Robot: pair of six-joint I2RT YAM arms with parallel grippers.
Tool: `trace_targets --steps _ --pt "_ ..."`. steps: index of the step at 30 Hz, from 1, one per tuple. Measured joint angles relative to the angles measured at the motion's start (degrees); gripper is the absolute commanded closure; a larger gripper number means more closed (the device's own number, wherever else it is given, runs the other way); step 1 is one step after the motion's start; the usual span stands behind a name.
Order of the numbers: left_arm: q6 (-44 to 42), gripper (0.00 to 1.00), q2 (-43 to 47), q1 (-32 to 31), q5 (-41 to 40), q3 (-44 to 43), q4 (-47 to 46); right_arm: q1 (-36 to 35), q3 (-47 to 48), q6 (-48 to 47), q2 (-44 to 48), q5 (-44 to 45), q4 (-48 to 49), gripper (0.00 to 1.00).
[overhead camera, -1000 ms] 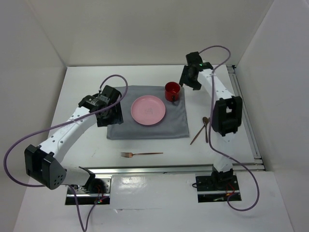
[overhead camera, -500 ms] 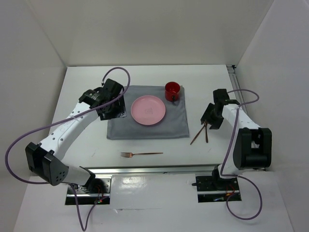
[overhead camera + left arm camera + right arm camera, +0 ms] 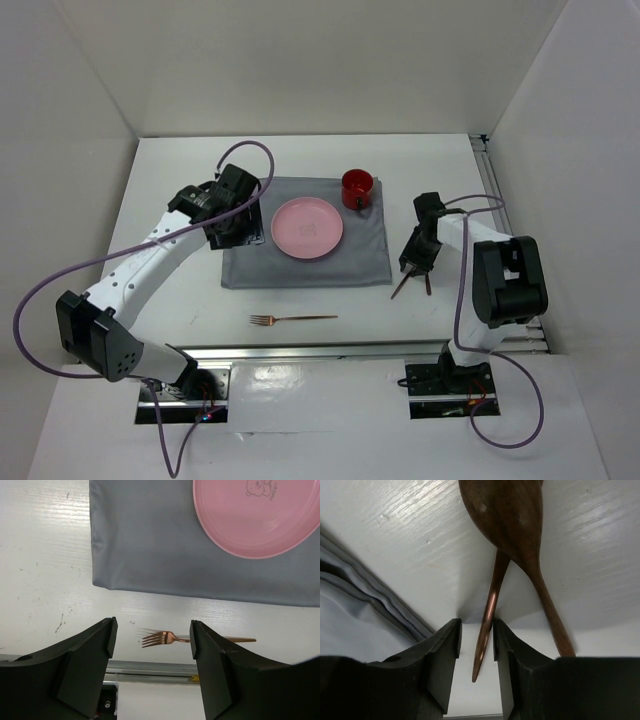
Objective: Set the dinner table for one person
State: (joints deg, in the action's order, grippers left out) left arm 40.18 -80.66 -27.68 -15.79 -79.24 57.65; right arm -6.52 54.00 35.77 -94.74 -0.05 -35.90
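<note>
My right gripper (image 3: pixel 476 630) is down at the white dinner table (image 3: pixel 300 298), jaws narrow, straddling a thin copper handle (image 3: pixel 489 607) that crosses the spoon (image 3: pixel 505 515). Left gripper (image 3: pixel 152 630) gapes wide near the grey mat's (image 3: pixel 150 545) corner.

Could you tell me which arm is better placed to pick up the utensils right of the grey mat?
Right. The right end effector straddles the thin copper handle beside the spoon; the left end effector hovers open at the mat's opposite edge, nearer the fork.
</note>
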Motion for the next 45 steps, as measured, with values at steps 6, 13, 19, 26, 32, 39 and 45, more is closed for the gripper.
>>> trace_targets --steps 6,13,19,26,32,39,45 --pt "-0.9 0.23 0.0 -0.26 -0.15 0.0 0.0 -0.37 1.18 2.08 -1.25 2.1 -0.28 0.86" --pt "-0.96 0.23 0.0 -0.26 -0.46 0.0 0.0 -0.66 2.84 2.23 -1.64 4.79 -1.11 1.0" --pt "-1.05 0.23 0.0 -0.26 -0.5 0.0 0.02 -0.68 8.52 -2.97 -0.72 7.1 -2.93 1.0" --pt "-1.09 0.23 -0.5 -0.26 -0.39 0.0 0.0 -0.83 16.74 -10.14 0.04 3.19 -4.15 1.0" --pt "-1.07 0.23 -0.66 -0.26 -0.37 0.0 0.0 -1.38 15.58 -14.32 1.42 -5.11 -3.85 1.0" --pt "-1.05 0.23 -0.66 -0.26 -0.37 0.0 0.0 -6.91 15.23 -16.2 2.58 -9.92 -3.76 1.0" --pt "-1.05 0.23 -0.96 -0.26 -0.35 0.0 0.0 -11.87 14.88 -16.0 1.03 -12.28 -3.37 1.0"
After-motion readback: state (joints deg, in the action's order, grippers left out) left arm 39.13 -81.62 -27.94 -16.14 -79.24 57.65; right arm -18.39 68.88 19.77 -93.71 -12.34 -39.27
